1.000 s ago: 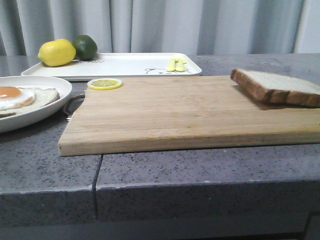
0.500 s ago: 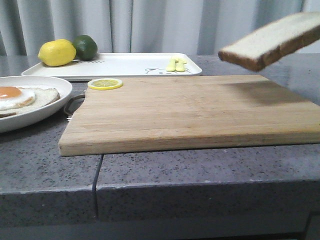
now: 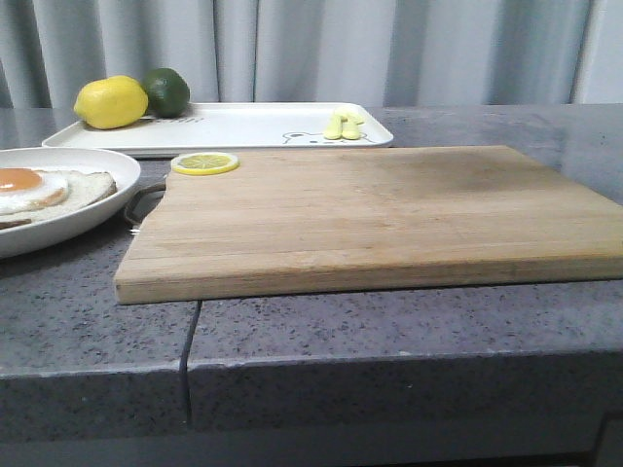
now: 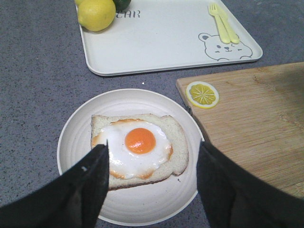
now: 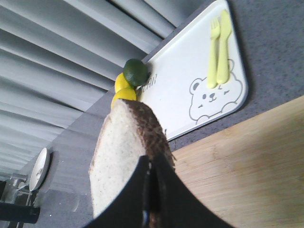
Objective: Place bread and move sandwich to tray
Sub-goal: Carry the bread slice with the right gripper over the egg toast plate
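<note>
Right gripper (image 5: 151, 199) clamped on the bread (image 5: 124, 152), slice on edge, lifted clear above the cutting board (image 5: 247, 166). Beyond it, the tray (image 5: 190, 90) with lemon (image 5: 122, 90), avocado (image 5: 135, 72) and yellow cutlery (image 5: 218, 45). Left gripper (image 4: 151, 183) spread apart, hovering over the sandwich (image 4: 138, 148) on its dish (image 4: 128, 209), one finger (image 4: 83, 190) either side. Just beside the dish, a lemon slice (image 4: 203, 94) on the board's corner.

Counter (image 3: 389, 331): grey speckled stone, matt. Cutting board (image 3: 370, 219): pale wood, fine straight grain, unvarnished. Tray (image 4: 161, 38) and dish (image 4: 76, 142): smooth white, faint sheen. Bread (image 5: 118, 152) in my right pincer (image 5: 148, 199): porous crumb, rough brown crust. Curtain (image 3: 311, 49): soft grey cloth.
</note>
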### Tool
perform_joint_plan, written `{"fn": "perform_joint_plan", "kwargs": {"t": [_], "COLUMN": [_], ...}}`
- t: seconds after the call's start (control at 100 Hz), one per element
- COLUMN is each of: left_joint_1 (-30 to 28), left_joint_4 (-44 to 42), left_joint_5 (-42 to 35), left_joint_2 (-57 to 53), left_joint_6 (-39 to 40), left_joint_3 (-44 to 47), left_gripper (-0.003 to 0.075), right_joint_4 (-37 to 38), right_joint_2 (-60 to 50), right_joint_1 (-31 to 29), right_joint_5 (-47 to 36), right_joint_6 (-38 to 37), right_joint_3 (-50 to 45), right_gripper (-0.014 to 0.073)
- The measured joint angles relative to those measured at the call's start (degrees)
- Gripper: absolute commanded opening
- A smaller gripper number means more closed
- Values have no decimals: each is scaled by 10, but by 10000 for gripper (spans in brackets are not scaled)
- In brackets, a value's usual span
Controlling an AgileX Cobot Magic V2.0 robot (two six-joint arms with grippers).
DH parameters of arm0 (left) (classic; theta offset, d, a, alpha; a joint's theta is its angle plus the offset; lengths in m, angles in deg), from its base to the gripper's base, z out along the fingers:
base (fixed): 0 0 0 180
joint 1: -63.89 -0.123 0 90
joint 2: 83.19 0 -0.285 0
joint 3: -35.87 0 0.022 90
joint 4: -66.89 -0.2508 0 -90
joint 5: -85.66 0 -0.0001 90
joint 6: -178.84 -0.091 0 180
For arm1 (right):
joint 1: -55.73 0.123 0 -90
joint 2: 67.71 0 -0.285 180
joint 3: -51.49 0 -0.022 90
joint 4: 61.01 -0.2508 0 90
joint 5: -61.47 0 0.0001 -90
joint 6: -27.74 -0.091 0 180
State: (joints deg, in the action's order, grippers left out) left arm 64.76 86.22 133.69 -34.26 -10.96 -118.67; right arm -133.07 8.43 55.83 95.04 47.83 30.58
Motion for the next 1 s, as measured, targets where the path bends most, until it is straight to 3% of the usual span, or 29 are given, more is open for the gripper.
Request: {"fn": "perform_joint_plan", "kwargs": {"t": [0.55,1.0], "left_joint_1": [0,0], "left_joint_4": [0,0], "left_joint_5": [-1,-1], "left_joint_2": [0,0], "left_joint_6": [0,0], "left_joint_3": [0,0], "left_gripper": [386,386], "right_joint_4": [-53,-88], "right_joint_2": [94,215], "right_joint_1": [195,297], "right_joint_5": [-129,-175], "right_joint_6": [2,3], "right_joint_3": [37,83], "right_gripper": [-64,-64]}}
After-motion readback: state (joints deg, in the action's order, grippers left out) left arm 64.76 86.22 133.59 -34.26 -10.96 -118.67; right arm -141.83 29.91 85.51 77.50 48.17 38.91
